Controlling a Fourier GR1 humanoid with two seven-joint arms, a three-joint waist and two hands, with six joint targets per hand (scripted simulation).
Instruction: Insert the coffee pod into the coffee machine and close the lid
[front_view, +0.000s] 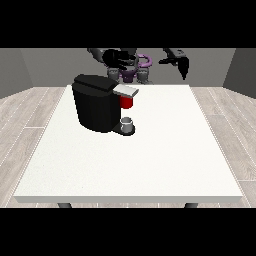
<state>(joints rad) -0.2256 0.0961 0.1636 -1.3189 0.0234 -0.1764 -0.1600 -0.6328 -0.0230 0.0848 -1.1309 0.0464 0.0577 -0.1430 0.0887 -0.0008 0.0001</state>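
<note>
The coffee pod (127, 102) is showing as a red block sitting in the head of the coffee machine (97, 102), just under the grey lid (126, 90), which is lying nearly flat over it. Whether the lid is fully down or resting slightly raised on the pod cannot be told from this view. Below the pod, a small grey cup (127, 122) is standing on the machine's base. The machine itself is sitting on the far left part of the white table (150, 160), near the robot.

Judging by this, the pod is already in place and the step in hand is the closing of the lid, or the pulling away after it. The hand at the view's left (119, 58) is hanging above and behind the machine, apart from the lid, holding nothing; its fingers are appearing spread. The hand at the view's right (179, 61) is hovering well off to the side, holding nothing too, with its fingers pointing down in a relaxed way.

To finish well, the nearer hand should be coming down on the lid's free end, over the pod, and pressing straight down with flat fingers so the machine is not sliding or tipping towards the cup. Pressing near the hinge would be doing little. The other hand should be keeping clear.
</note>
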